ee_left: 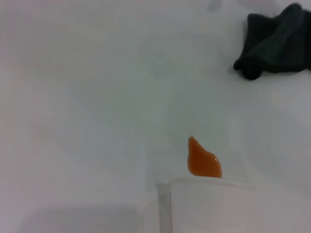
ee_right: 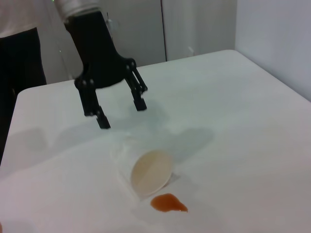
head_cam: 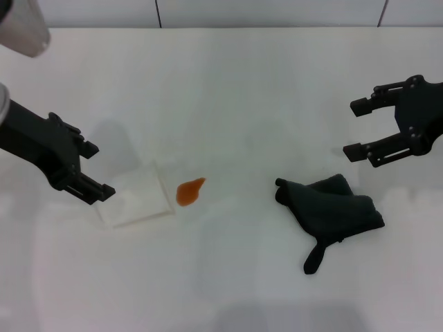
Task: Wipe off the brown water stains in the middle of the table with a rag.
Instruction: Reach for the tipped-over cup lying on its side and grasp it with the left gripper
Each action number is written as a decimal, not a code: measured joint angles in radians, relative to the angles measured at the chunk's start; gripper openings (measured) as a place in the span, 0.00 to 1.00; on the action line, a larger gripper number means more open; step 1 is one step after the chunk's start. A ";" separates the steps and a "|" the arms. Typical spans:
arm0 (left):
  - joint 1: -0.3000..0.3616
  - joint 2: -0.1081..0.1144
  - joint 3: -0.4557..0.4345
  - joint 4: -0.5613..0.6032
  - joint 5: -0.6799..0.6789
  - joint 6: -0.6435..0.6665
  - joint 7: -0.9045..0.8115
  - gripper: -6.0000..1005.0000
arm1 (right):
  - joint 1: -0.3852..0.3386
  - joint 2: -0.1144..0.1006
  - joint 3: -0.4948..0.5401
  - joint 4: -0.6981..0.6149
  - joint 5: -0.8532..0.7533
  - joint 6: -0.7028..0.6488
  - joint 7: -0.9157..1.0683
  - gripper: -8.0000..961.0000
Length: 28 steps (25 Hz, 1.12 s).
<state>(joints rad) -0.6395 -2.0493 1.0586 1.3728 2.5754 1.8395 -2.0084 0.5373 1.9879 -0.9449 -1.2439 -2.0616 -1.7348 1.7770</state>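
Note:
The brown water stain (head_cam: 190, 191) (ee_left: 203, 160) (ee_right: 168, 203) is a small orange teardrop near the middle of the white table (head_cam: 228, 90). To its right lies the rag (head_cam: 336, 207) (ee_left: 277, 43), dark grey, bunched, with a narrow tail pointing toward the front edge. My right gripper (head_cam: 349, 129) hovers open just behind and right of the rag, holding nothing. My left gripper (head_cam: 102, 171) (ee_right: 122, 114) is open at the left, holding nothing, well left of the stain.
A pale translucent cup (head_cam: 138, 196) (ee_left: 233, 204) (ee_right: 148, 172) lies on its side between the left gripper and the stain, its mouth toward the stain. In the right wrist view a person in dark clothes (ee_right: 19, 58) stands beyond the table edge.

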 joint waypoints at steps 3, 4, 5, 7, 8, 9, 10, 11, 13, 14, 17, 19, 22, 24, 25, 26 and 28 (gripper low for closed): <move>0.005 -0.006 0.023 -0.032 0.005 -0.040 0.011 0.84 | 0.003 0.001 0.000 0.000 0.000 0.000 0.000 0.87; 0.006 -0.011 0.025 -0.043 0.009 -0.051 0.018 0.84 | 0.004 0.001 0.000 0.000 0.000 0.000 0.000 0.87; 0.006 -0.016 0.027 -0.053 0.014 -0.061 0.024 0.84 | 0.005 0.002 0.000 0.000 0.000 0.000 0.000 0.87; 0.006 -0.022 0.032 -0.074 0.022 -0.081 0.036 0.84 | 0.007 0.002 0.000 0.000 0.000 0.000 -0.001 0.87; 0.006 -0.024 0.037 -0.090 0.025 -0.097 0.039 0.84 | 0.008 0.002 0.000 0.000 0.000 0.000 -0.001 0.87; 0.004 -0.024 0.043 -0.107 0.025 -0.109 0.040 0.84 | 0.009 0.002 0.000 0.000 0.000 0.000 -0.001 0.87; 0.002 -0.024 0.050 -0.122 0.025 -0.123 0.041 0.84 | 0.009 0.002 0.000 0.000 0.000 0.000 -0.001 0.87; 0.000 -0.024 0.058 -0.134 0.025 -0.137 0.040 0.84 | 0.011 0.002 0.000 0.000 0.000 0.000 -0.001 0.87; 0.001 -0.025 0.077 -0.154 0.025 -0.162 0.039 0.84 | 0.014 0.002 0.000 0.000 0.000 0.000 -0.001 0.87; 0.004 -0.027 0.087 -0.160 0.025 -0.174 0.039 0.84 | 0.016 0.002 0.000 0.000 0.000 0.000 -0.001 0.87; 0.008 -0.029 0.113 -0.171 0.025 -0.207 0.039 0.84 | 0.018 0.002 0.000 0.000 -0.001 0.000 -0.001 0.87; 0.008 -0.029 0.133 -0.183 0.024 -0.231 0.039 0.84 | 0.019 0.002 0.000 0.000 -0.001 0.000 -0.001 0.88; 0.009 -0.029 0.168 -0.196 0.022 -0.267 0.041 0.84 | 0.021 0.002 -0.001 0.000 -0.001 0.000 -0.001 0.87; 0.015 -0.029 0.193 -0.199 0.022 -0.293 0.043 0.84 | 0.021 0.004 -0.001 0.000 -0.001 0.000 -0.001 0.87; 0.019 -0.029 0.206 -0.200 0.021 -0.306 0.044 0.84 | 0.022 0.006 -0.002 0.000 -0.002 0.000 -0.001 0.87; 0.022 -0.029 0.216 -0.203 0.020 -0.316 0.044 0.84 | 0.022 0.007 -0.002 -0.001 -0.002 0.000 -0.001 0.87; 0.024 -0.029 0.227 -0.210 0.019 -0.332 0.046 0.84 | 0.022 0.009 -0.002 -0.001 -0.003 0.000 -0.001 0.87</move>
<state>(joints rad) -0.6156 -2.0786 1.2855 1.1625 2.5940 1.5073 -1.9622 0.5591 1.9967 -0.9465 -1.2446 -2.0643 -1.7349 1.7763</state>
